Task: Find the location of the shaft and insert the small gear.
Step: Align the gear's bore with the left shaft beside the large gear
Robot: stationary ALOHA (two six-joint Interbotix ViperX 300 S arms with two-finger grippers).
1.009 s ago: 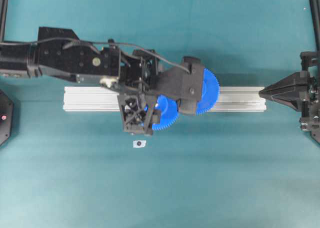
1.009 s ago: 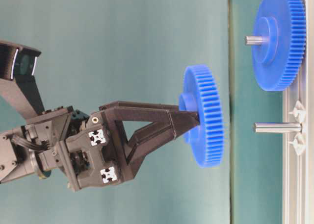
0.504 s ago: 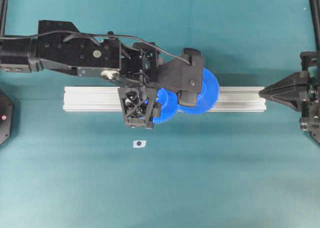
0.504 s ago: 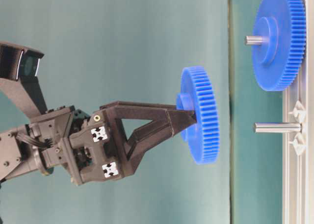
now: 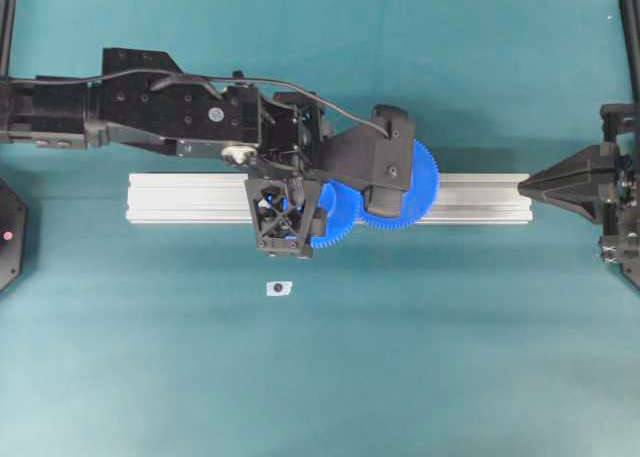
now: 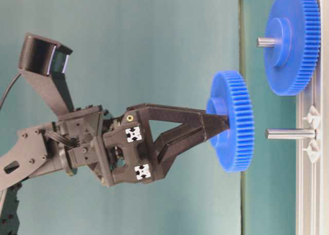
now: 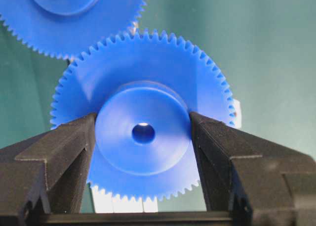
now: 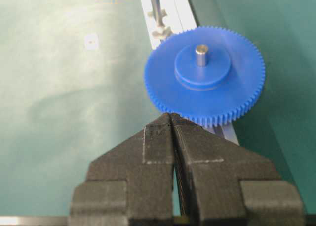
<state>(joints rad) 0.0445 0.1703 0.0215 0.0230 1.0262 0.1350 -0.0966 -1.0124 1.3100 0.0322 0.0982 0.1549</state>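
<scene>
While the left gripper is clamped on the small gear, its 2 black fingers press against opposite sides of the raised round hub, leaving the dark centre hole uncovered between them. In the table-level view, which is turned on its side, the gear is held in the air with its flat face towards the shaft, and a narrow strip of green background separates the gear from the shaft's tip, so the 2 are near but not touching. The gear's centre sits slightly higher in that picture than the line of the shaft.

The shaft is a bare grey pin standing out from a silver metal rail, held at its foot by a small shiny bracket. Further along the same rail sits the large gear, a wider blue toothed disc with a grey pin through its hub.

From overhead, the left arm reaches across the rail and covers most of the small gear, whose toothed edge shows just beside the large gear. A small white tag with a dark spot lies on the green table near the rail.

At the right end of the rail, apart from both gears, the right gripper has its jaws pressed together with nothing between them.
</scene>
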